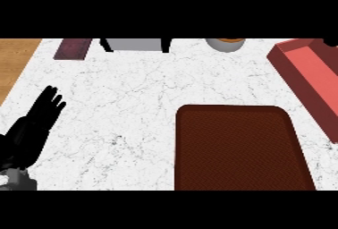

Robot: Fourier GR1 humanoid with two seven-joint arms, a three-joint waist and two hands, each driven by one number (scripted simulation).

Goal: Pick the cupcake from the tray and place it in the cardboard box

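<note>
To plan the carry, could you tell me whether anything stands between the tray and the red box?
Nothing visible does: only bare counter separates the tray from the box at its right. No cupcake shows on the tray, and only a bit of the right hand is in view.

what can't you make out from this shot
Head view only:
- Cupcake: nowhere in sight; the brown tray shows bare.
- Right hand: only a black bit shows at the top right corner.
- Red box: cut by the right edge, its inside mostly hidden.
- Grey round object and dark red block: cropped by the top edge, unidentifiable.
- Left hand: open, resting at the left edge.
</note>
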